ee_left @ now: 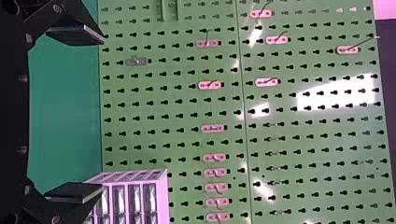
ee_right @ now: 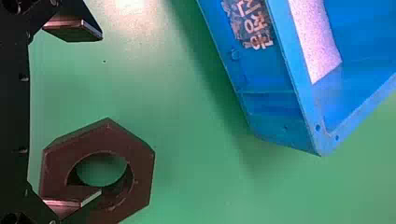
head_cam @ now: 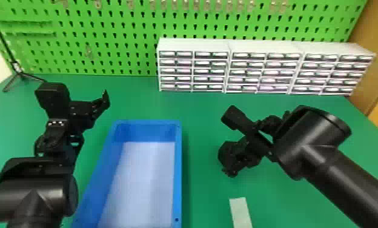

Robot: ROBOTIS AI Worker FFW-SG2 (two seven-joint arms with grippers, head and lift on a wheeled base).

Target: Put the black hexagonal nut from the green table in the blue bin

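In the head view my left gripper (head_cam: pixel 80 94) is held open beyond the blue bin's (head_cam: pixel 178 169) far left corner. My right gripper (head_cam: pixel 227 138) is over the green table, right of the bin. The left wrist view has the left gripper (ee_left: pixel 102 114) with nothing between its fingers. In the right wrist view the black hexagonal nut (ee_right: pixel 140 158) lies on the table beside the open right gripper (ee_right: pixel 101 113). One finger overlaps the nut's ring and hole; whether it is above or inside the hole I cannot tell. The blue bin's wall (ee_right: pixel 271 102) stands apart from the nut.
White drawer cabinets (head_cam: pixel 194 45) line the back of the green table (head_cam: pixel 130 100), before a green pegboard (head_cam: pixel 106 33). A pale strip (head_cam: pixel 241 213) lies near the front edge, right of the bin. A thin black stand (head_cam: pixel 18 72) is at the back left.
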